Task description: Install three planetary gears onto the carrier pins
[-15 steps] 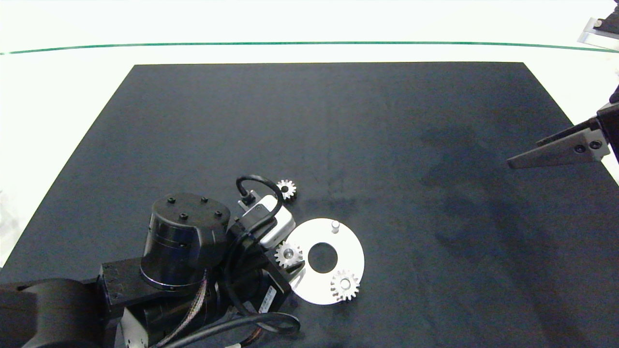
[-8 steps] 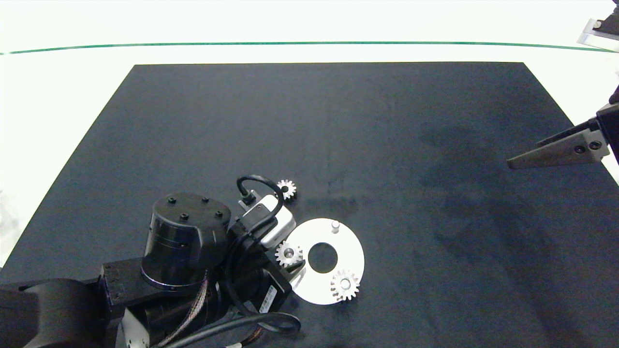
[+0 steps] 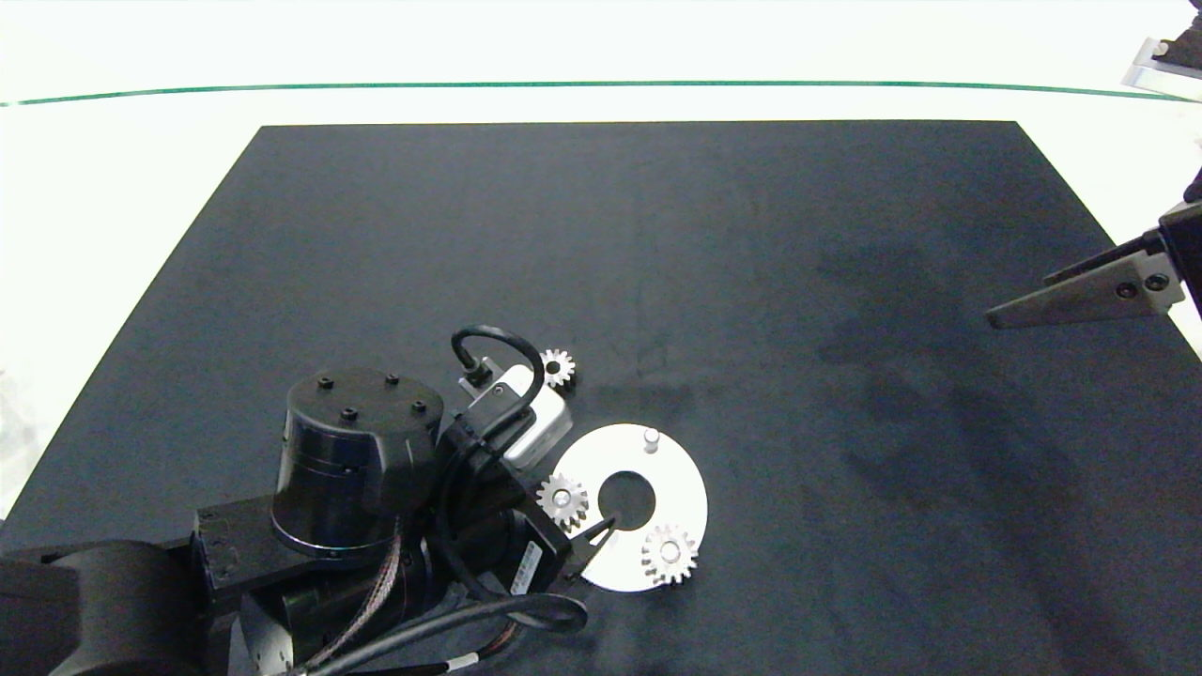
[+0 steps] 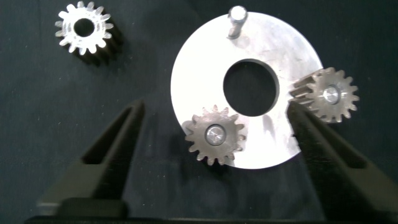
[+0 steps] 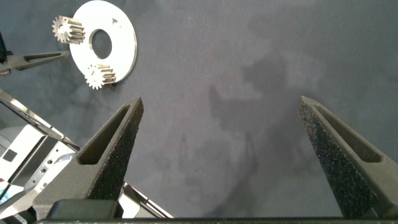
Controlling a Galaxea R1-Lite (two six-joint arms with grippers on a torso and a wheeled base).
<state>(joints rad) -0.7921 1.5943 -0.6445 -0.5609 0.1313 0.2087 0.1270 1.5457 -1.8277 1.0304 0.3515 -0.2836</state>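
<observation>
Carrier disc (image 3: 678, 479): flat white ring, large central hole, lying flat.
Carrier pins: three short grey pegs, upright, evenly spaced on disc.
Gear 1 (image 3: 562, 499): silver spur gear, seated flat on pin at disc's left edge; pin tip visible in bore.
Gear 2 (image 3: 670, 554): identical, on pin at disc's near edge; appears fully seated, slight tilt possible.
Bare pin (image 3: 650, 437): far edge of disc, no gear.
Gear 3 (image 3: 558, 367): lying flat, bore empty, near disc, not touching.
</observation>
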